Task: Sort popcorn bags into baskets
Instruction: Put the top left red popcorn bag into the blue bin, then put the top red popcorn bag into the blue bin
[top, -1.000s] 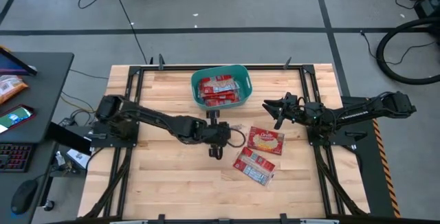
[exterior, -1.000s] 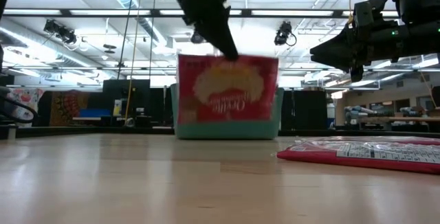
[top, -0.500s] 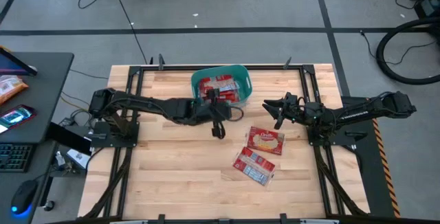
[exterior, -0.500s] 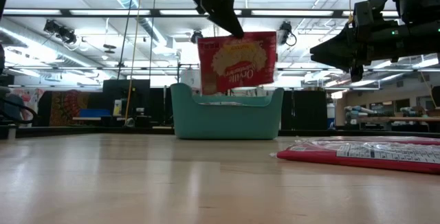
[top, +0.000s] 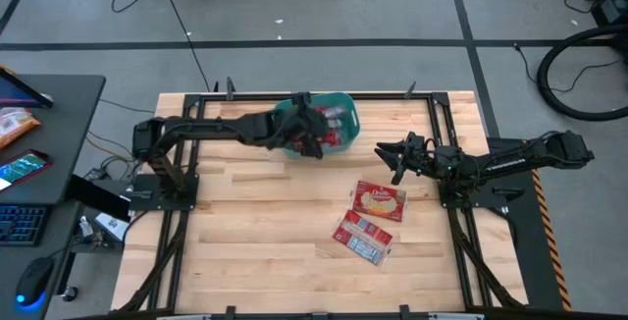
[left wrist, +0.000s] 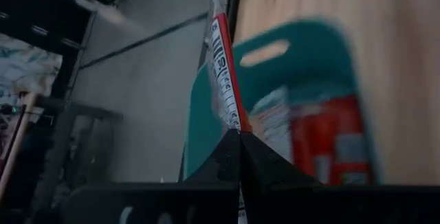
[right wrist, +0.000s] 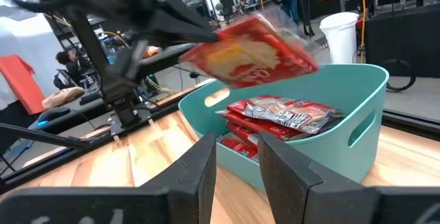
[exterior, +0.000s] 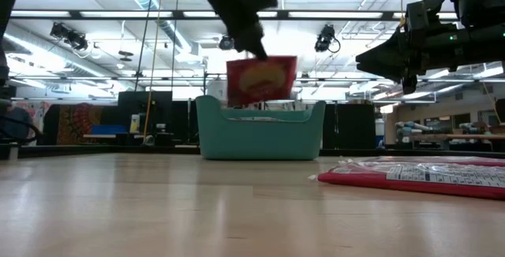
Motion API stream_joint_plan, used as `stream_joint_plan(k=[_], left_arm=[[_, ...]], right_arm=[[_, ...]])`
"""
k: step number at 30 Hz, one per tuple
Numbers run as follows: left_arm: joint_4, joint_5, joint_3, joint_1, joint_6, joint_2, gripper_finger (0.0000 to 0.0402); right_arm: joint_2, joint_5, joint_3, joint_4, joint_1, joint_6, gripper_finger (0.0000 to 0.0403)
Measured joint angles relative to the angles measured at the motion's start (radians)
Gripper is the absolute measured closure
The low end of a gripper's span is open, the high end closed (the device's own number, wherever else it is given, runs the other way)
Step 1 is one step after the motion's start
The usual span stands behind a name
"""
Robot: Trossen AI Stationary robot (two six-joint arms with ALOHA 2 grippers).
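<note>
The teal basket (top: 349,105) stands near the table's far edge with several red popcorn bags (right wrist: 282,114) lying in it. My left gripper (top: 312,139) hovers over the basket, shut on one more red bag (exterior: 261,80), which also shows in the right wrist view (right wrist: 251,51). Two bags lie flat on the table, one (top: 380,200) right of centre and one (top: 363,236) nearer the near edge. My right gripper (top: 389,161) waits open above the table, right of the basket. My left gripper pinches the bag between its two fingers at the top edge (exterior: 254,58), coming from above and slanting. The left wrist view shows the bag edge-on running out from the fingertips (left wrist: 234,119). It hangs lifted clear, slightly tilted, over the basket (exterior: 260,135).
Black frame rails (top: 186,124) run along the table's left and right sides. A dark desk (top: 59,114) with a phone and an orange packet stands left of the table. Bare wood (top: 255,251) lies toward the near edge. People and equipment show in the room behind.
My left gripper has gone up and toward the table's far edge, from the table's middle to above the basket, staying shut on the bag. The bag, first hanging low in front of the basket, is now lifted above its rim and over its inside.
</note>
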Motion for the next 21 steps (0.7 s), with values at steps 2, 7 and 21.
stream_joint_plan(k=[2,7,21], left_arm=[[0.006,0.024,0.000,0.036,0.038,0.012,0.0401],[-0.005,0.083,-0.001,0.127,0.053,0.055,0.0397],[-0.017,0.265,-0.001,0.060,-0.025,0.088,0.0246]], right_arm=[[0.000,0.000,0.000,0.000,0.000,0.000,0.0288],[0.000,0.000,0.000,0.000,0.000,0.000,0.0288],[-0.001,0.000,0.000,0.007,0.000,0.000,0.0288]])
